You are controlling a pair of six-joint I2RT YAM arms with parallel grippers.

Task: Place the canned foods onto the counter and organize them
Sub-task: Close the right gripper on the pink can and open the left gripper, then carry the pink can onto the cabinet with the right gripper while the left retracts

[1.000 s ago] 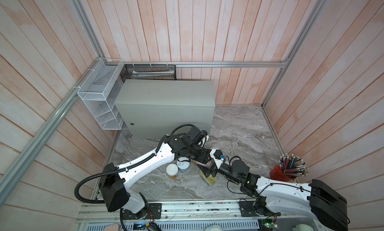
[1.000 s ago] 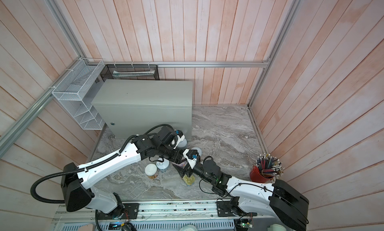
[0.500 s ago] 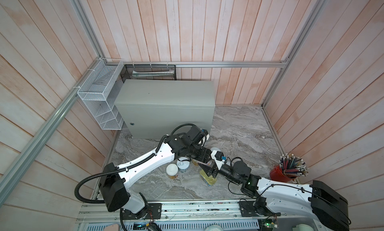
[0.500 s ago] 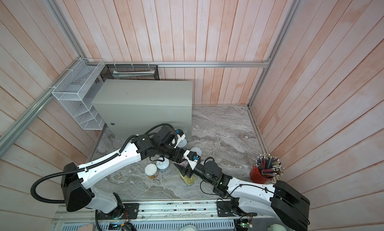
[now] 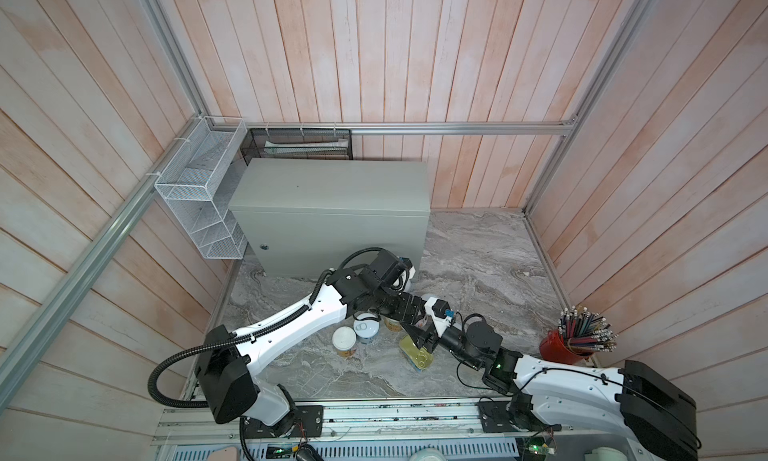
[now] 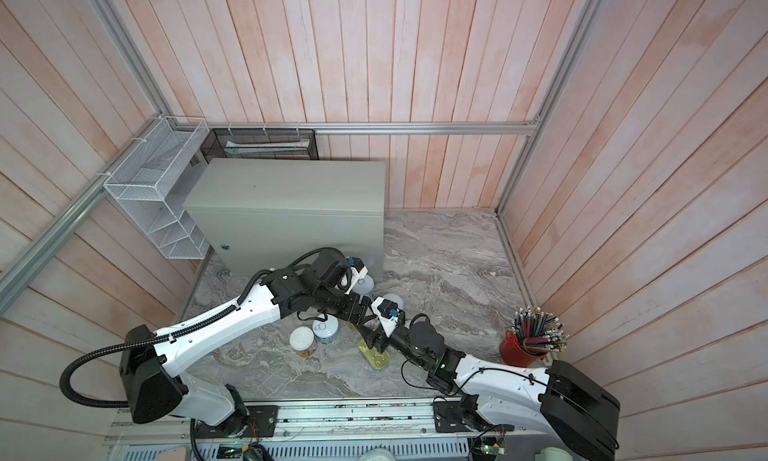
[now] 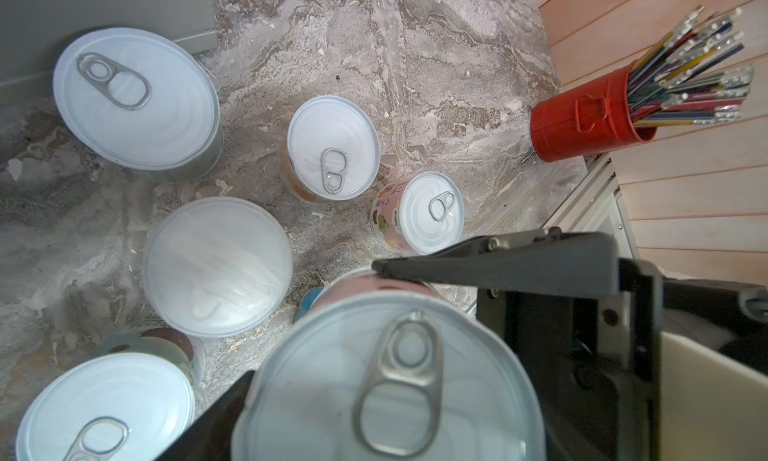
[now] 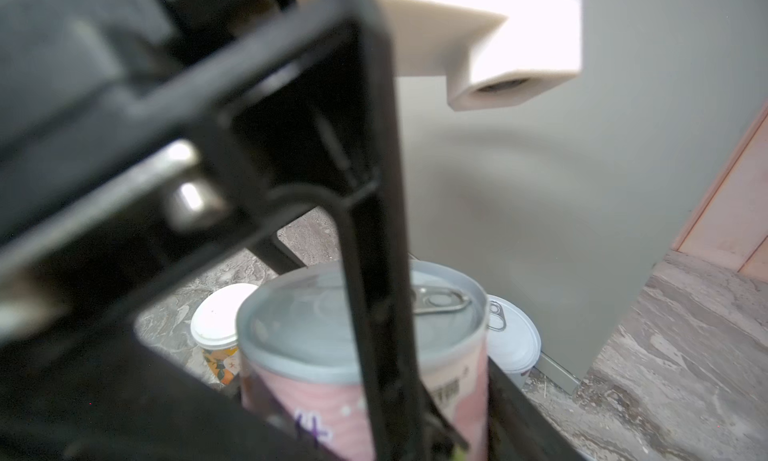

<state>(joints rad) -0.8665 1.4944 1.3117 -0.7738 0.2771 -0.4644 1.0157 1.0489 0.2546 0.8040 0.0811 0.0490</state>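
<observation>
- Six round cans [image 7: 332, 147] are showing in the left wrist view. Five are standing upright on the marble surface [image 7: 457, 64], and one, the pink can [image 7: 386, 376], is hanging above them, nearest the lens.
- One rectangular tin [image 5: 417, 352] is lying flat on the marble, gold top up, just beside the right gripper [image 5: 420, 329].
- One counter [image 5: 332, 189], a plain grey box with a flat top, is standing against the back wall. The corner can [image 7: 137, 101] is sitting at the foot of its front corner.
- The pink can is wearing a pale pull-tab lid and a pink label with purple and dark lettering.
- Four of the standing cans are showing pull-tabs, while the capped can [image 7: 216, 263] is carrying a cloudy plastic lid.
- The right gripper is clamping the pink can's sides between its fingers.
- The left gripper [image 5: 413, 315] is crowding the same can, but I cannot tell whether its jaws are parted or pressing.
- One red cup [image 5: 559, 349] of pencils is standing well apart, to the right.
</observation>
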